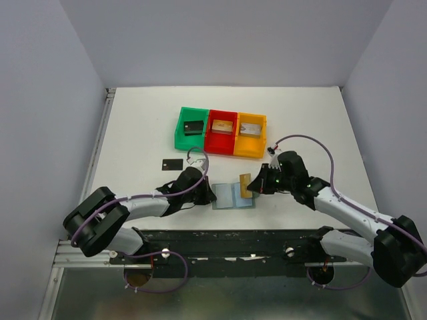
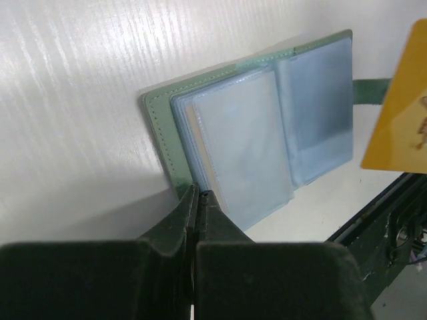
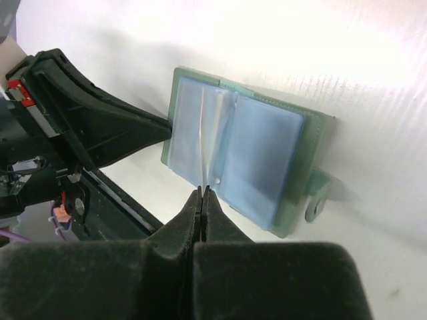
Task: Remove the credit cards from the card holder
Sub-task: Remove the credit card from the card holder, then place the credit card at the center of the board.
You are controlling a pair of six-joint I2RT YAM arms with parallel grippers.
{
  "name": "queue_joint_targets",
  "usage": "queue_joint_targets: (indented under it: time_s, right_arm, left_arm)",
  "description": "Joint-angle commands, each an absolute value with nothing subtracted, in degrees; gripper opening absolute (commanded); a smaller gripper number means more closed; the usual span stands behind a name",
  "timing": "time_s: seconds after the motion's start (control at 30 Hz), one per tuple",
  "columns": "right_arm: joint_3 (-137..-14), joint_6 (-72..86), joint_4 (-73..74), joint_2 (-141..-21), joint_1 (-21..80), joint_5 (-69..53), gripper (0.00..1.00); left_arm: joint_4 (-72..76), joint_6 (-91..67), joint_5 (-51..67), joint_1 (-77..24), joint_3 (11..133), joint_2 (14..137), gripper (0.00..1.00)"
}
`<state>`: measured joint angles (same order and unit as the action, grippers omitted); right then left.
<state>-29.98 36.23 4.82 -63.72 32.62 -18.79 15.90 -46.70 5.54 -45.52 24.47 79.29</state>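
White desk (image 1: 133, 133), grey walls, and both arms reach in low toward the middle. Now the right pincer (image 3: 202, 193): clamped tight on a golden-tan card (image 1: 245, 184), which it holds tilted up at the far right edge of the card holder (image 1: 230, 197). Over to the left pincer (image 2: 198, 198): jaws closed together, tips pressed against the middle of the holder's left edge. The holder lies open and flat between them, with a pale green stitched cover and glossy blue-tinted sleeves. Further left, a thin black card (image 1: 172, 163) lies flat on the desk. Beyond sit the plastic green bin (image 1: 181, 137), red bin (image 1: 220, 149) and yellow bin (image 1: 250, 153) in a row, a card in each.
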Motion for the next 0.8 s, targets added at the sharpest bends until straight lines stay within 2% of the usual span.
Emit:
queue_joint_targets:
  time_s: [0.0, 0.07, 0.23, 0.3, 0.43, 0.5, 0.67, 0.77]
  right_arm:
    - [-34.01, 28.75, 15.89, -59.25, 32.43, -13.72, 0.0]
    - [-36.02, 26.55, 18.79, -57.93, 32.43, -12.92, 0.0]
    - [-42.18, 21.98, 27.49, -56.95, 32.52, -7.57, 0.0]
    - [-44.55, 20.22, 30.05, -56.95, 32.61, -7.03, 0.0]
    - [-48.6, 15.66, 32.25, -56.07, 33.75, -11.41, 0.0]
    - [-50.7, 13.19, 33.91, -56.51, 34.01, -16.15, 0.0]
    - [-55.54, 5.9, 40.68, -59.94, 34.36, -34.85, 0.0]
    - [-57.47, 3.0, 44.2, -61.78, 35.41, -44.54, 0.0]
  left_arm:
    - [7.75, -42.37, 4.13, -45.79, 27.93, 75.94, 0.04]
    - [6.07, -40.79, 4.83, -45.88, 30.48, 74.19, 0.14]
    - [2.56, -37.71, 5.8, -45.62, 35.5, 67.86, 0.58]
    - [0.1, -36.74, 4.67, -45.35, 37.69, 64.62, 0.67]
    - [-2.82, -33.67, 5.7, -44.13, 39.38, 56.28, 0.73]
    - [4.69, -29.99, 14.81, -43.77, 36.23, 50.31, 0.74]
    - [22.65, -27.25, 20.39, -43.59, 24.02, 34.57, 0.74]
    - [19.54, -24.97, 23.1, -43.51, 23.9, 29.89, 0.74]
